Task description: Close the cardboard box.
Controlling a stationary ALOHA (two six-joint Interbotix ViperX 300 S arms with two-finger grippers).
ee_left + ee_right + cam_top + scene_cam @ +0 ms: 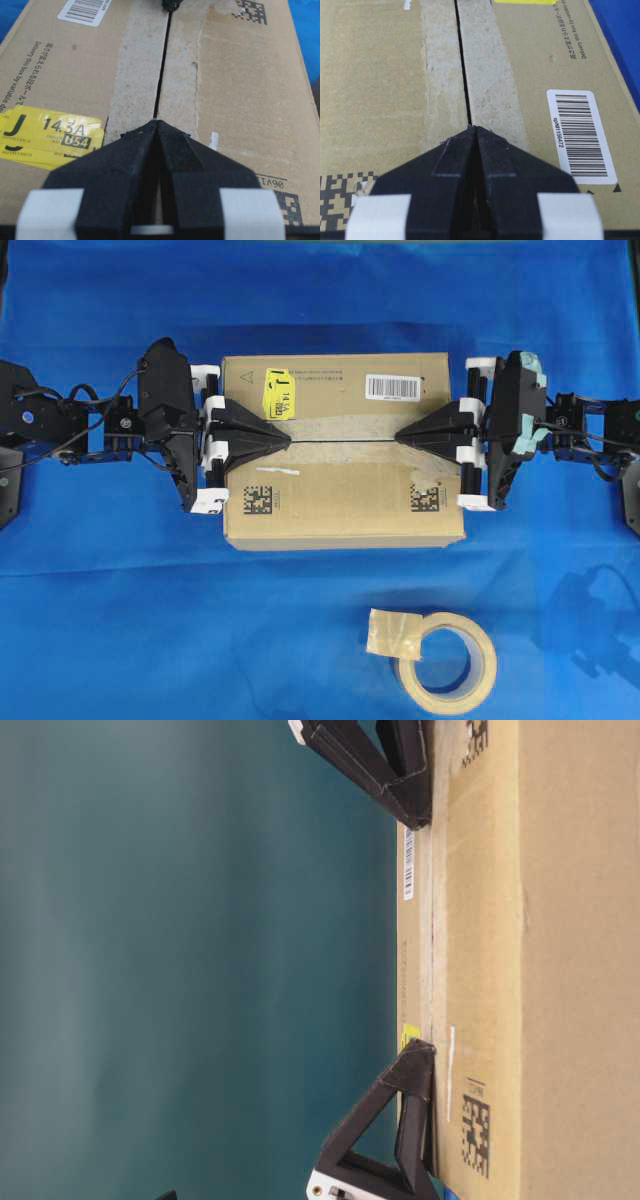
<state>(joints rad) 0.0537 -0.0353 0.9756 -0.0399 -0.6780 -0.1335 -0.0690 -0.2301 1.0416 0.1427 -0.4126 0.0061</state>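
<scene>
The cardboard box [340, 450] sits mid-table on the blue cloth [120, 620], top flaps down and meeting at a thin seam [162, 75]; I have the left gripper [286, 439] and right gripper [400, 437] pinched closed, tips resting on that seam from opposite ends; I judge even downward pressure best, both sides together. A tape roll [448, 662] lies nearby in front, clear of my arms.

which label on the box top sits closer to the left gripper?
The yellow sticker, beside the left gripper. The white barcode label lies nearer the right gripper.
</scene>
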